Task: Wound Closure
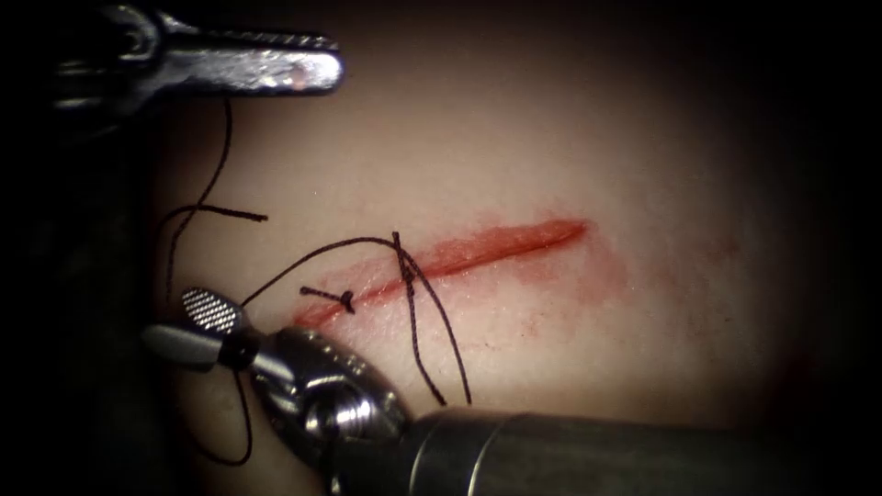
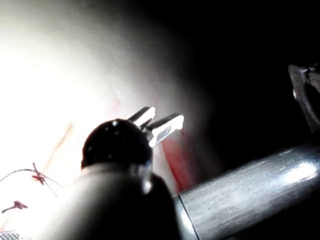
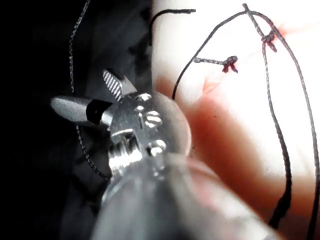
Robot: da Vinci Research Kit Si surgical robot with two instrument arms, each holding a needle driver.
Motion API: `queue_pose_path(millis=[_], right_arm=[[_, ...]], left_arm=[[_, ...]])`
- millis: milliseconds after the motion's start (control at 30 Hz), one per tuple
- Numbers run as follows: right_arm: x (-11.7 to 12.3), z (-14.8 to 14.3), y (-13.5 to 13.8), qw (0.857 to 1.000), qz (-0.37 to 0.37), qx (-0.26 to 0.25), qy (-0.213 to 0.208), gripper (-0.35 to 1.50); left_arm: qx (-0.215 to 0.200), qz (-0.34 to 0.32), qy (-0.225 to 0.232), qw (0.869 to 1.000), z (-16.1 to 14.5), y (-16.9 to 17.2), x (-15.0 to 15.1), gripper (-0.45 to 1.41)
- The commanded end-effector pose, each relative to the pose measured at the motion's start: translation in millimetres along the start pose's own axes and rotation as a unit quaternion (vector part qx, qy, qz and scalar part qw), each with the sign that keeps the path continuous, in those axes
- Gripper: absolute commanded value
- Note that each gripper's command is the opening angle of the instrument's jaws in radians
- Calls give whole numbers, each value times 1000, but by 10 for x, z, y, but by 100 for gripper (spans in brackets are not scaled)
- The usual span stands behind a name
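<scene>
The tissue (image 1: 551, 138) is pale, soft and a bit shiny, so it looks slippery. The cut (image 1: 459, 257) is a thin red line that runs across it, with red fluid (image 1: 597, 276) smeared around it.

The thread (image 1: 418, 312) is thin, dark and floppy. It goes through the cut near its left end, where a knot (image 1: 404, 268) sits on the line. Two strands hang down from there toward the near edge of the tissue. A short cut end (image 1: 326, 295) with its own small knot lies just left of that. I think the thread is very light and would slide away easily, so it is best pinched a little way from the knot, not pulled hard.

The right tool (image 1: 197, 326) is shiny metal with a round wrist. Its jaws are spread, one flat and ridged, and they hold nothing. Thread curls near it.

The left tool (image 1: 276, 60) is by the far left corner of the tissue. Its jaws are a little apart and empty.

I cannot find the needle.
</scene>
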Motion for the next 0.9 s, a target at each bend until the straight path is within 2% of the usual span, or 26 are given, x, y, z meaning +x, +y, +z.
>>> queue_pose_path(millis=[33, 133, 167, 300, 367, 433, 567, 600, 667, 733, 900], right_arm=[[-2, 1, -4, 1000, 2, 3, -1, 131], [3, -11, -11, 1000, -13, 6, -4, 138], [4, -14, -13, 1000, -12, 7, -5, 140], [14, -40, -25, 1000, -10, 14, -11, 143], [24, -59, -34, 1000, -4, 11, -18, 138], [35, -74, -43, 1000, 1, 1, -29, 138], [55, -105, -55, 998, 11, -15, -55, 138], [62, -122, -59, 997, 14, -11, -72, 135], [67, -142, -60, 996, 15, -2, -87, 133], [72, -161, -60, 995, 16, 4, -95, 128], [94, -215, -64, 992, 23, 6, -124, 128]], left_arm=[[-13, 6, -9, 1000, 13, -5, -8, 29], [-57, -7, -52, 997, 35, -5, -34, 26], [-54, -11, -56, 997, 38, -6, -37, 22], [-3, -1, -57, 998, 46, -21, -47, 20], [32, 4, -74, 997, 44, -34, -54, 17], [63, 28, -99, 993, 43, -47, -60, 26], [121, 50, -144, 981, 37, -80, -73, 15], [143, 62, -151, 976, 33, -96, -79, 15], [156, 100, -169, 968, 29, -115, -88, 24], [169, 129, -184, 960, 24, -130, -98, 20], [198, 140, -249, 938, 16, -159, -123, 24]])
